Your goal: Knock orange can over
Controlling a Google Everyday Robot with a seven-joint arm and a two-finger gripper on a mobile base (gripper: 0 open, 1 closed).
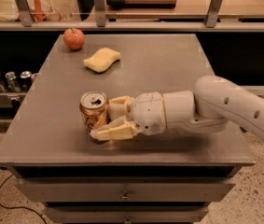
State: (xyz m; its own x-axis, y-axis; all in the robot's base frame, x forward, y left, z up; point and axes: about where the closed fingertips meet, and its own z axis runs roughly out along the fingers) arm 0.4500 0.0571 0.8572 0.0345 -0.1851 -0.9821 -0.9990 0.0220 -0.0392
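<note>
The orange can [92,110] stands upright on the grey table [169,69], left of the middle near the front edge. Its silver top with the pull tab faces up. My gripper [102,121] reaches in from the right at can height. Its jaws are partly open. The far finger [118,106] rests against the can's right side. The near finger [113,131] lies across the front of the can's base. The white arm [225,104] stretches off to the right.
A red apple [73,38] sits at the table's far left corner, with a yellow sponge [102,59] beside it. Small silver cans [10,80] stand on a lower shelf to the left. A railing runs behind the table.
</note>
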